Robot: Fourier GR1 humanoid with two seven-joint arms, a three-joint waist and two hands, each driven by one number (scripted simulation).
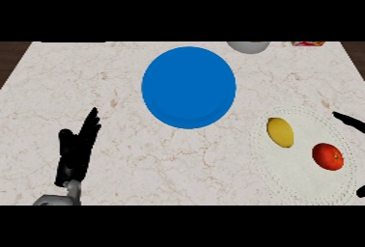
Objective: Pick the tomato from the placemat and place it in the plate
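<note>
Tomato: the red tomato lies on the placemat's near-right part, just right of the yellow fruit and nearer.
Placemat: white and round, on the counter's right near side.
Plate: the blue plate is centre-far, well apart from the tomato.
Right hand: only partly in view at the right edge. One straight finger reaches in just far-right of the tomato without touching it, and nothing is pinched.
Left hand: near left, fingers straight, slightly spread, pointing far, at rest.

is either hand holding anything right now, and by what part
Nothing is held. The tomato lies untouched on the placemat; the left hand rests open at lower left, the right hand is open at the right edge.
</note>
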